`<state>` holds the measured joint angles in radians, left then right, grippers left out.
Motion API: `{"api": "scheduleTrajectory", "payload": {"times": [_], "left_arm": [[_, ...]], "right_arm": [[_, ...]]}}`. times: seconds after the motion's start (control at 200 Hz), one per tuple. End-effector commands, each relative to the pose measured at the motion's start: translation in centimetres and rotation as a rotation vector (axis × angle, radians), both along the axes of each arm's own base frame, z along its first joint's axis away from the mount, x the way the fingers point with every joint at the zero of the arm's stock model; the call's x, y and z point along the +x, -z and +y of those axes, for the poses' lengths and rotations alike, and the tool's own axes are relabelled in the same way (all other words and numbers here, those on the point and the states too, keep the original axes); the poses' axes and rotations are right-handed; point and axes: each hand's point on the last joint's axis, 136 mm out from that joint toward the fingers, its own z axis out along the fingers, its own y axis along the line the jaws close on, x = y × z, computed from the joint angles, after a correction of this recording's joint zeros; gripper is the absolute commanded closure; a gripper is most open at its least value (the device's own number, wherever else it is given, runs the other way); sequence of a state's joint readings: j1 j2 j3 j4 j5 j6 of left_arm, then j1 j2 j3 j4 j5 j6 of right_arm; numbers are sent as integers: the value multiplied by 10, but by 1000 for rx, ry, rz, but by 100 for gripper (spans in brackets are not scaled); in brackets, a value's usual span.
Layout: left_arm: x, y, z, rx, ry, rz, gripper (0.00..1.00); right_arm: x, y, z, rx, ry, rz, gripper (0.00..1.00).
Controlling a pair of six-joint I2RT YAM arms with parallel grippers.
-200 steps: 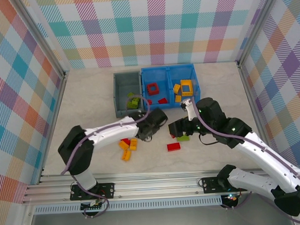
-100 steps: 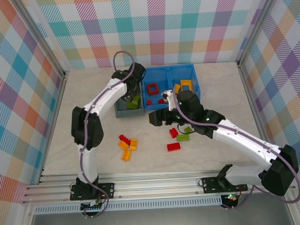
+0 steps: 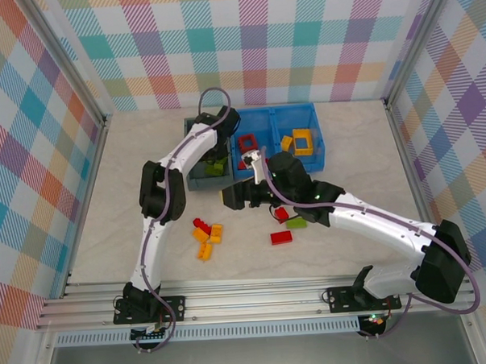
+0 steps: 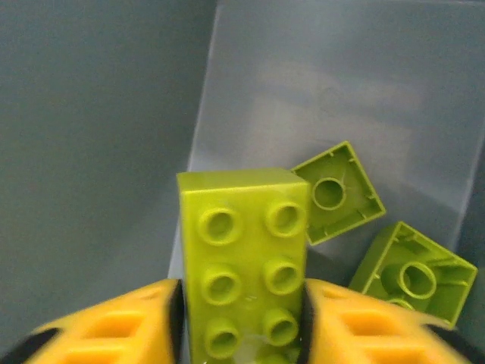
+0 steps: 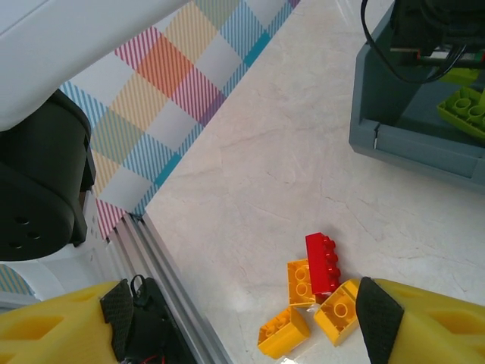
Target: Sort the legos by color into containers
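lime lego (image 4: 244,265), grey bin (image 4: 98,136), blue bin (image 3: 272,110), red lego (image 5: 323,262) + yellow legos (image 5: 337,311); table (image 5: 250,167) beige marble-ish, walls (image 3: 253,44) pastel plaid.

Nothing to read here, folks: no legible text, number, label or brand mark on any surface. Even up close, the studs of the lime green brick (image 4: 244,265) show no lettering I can make out.

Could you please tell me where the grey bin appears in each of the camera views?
Top external: the grey bin sits centre back, just left of the blue bin.
Left wrist: its inner walls and floor, seen from close up.
Right wrist: its front wall, upper right corner.
Shared landmark: the green legos inside it.
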<state>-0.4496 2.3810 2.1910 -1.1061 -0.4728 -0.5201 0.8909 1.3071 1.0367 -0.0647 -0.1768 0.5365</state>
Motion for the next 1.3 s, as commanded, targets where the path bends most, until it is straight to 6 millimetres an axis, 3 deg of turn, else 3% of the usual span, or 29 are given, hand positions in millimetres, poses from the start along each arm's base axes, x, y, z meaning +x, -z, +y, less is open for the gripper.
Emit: {"api": "scheduleTrajectory", "payload": {"times": [0.0, 0.115, 0.285, 0.415, 0.535, 0.65, 0.735, 0.805, 0.955, 1.15, 1.295], "left_arm": [[-2, -17, 7, 1, 0, -3, 45], [-6, -50, 3, -47, 6, -54, 39], [-25, -113, 5, -85, -1, -163, 37], [-59, -154, 19, -119, -28, -234, 36], [-109, -177, 29, -172, 0, -289, 34], [-163, -187, 34, -265, 80, -327, 31], [-201, -189, 40, -354, 127, -376, 21], [-232, -192, 47, -439, 151, -422, 16], [-286, -198, 58, -596, 211, -490, 17], [-336, -192, 83, -647, 216, -503, 18], [-356, -189, 97, -655, 196, -508, 19]], "right_arm": [[0, -7, -3, 14, 15, -18, 20], [-1, 9, -13, -41, 42, -6, 20], [-2, 56, -24, -225, 114, 62, 25], [-22, 95, -8, -357, 118, 128, 25], [-47, 123, 13, -442, 140, 265, 23], [-73, 141, 36, -499, 183, 443, 24], [-86, 155, 49, -537, 222, 551, 24], [-89, 167, 57, -576, 253, 622, 24], [-88, 184, 74, -642, 290, 696, 24], [-83, 207, 86, -693, 371, 758, 24], [-78, 219, 97, -702, 396, 764, 31]]}}
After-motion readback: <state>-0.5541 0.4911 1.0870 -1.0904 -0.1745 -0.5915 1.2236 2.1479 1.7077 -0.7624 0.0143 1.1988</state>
